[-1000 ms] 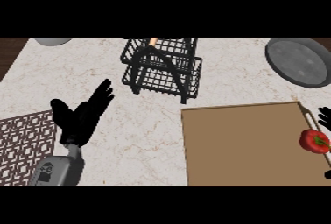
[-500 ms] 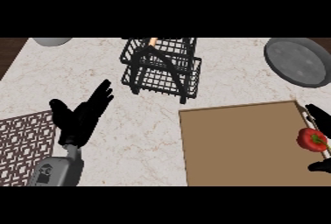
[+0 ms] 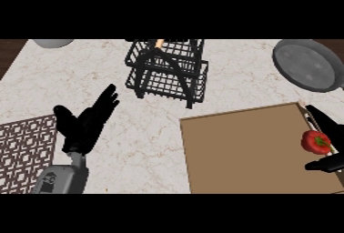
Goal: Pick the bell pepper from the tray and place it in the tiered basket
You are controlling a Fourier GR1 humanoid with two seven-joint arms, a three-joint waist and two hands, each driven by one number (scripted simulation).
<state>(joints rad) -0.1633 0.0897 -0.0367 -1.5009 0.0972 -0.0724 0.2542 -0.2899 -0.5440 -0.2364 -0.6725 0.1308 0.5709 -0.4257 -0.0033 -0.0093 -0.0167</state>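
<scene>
A red bell pepper (image 3: 315, 141) with a green stem lies near the right edge of the flat brown tray (image 3: 249, 150). My right hand (image 3: 323, 120) shows only partly at the right edge; its straight fingers lie behind the pepper and its thumb in front, so the pepper sits in the gap between them. The black wire tiered basket (image 3: 169, 70) stands at the back centre, with a light wooden handle across the top of its frame. My left hand (image 3: 86, 123) rests open at the left, fingers up, away from the tray.
A dark grey pan (image 3: 310, 64) sits at the back right, close behind the tray. A patterned brown mat (image 3: 23, 152) covers the counter's left front. A pale bowl (image 3: 52, 43) peeks in at the back left.
My right hand has come further in from the right edge, so its fingers and thumb now flank the pepper. The left hand has stayed still.
</scene>
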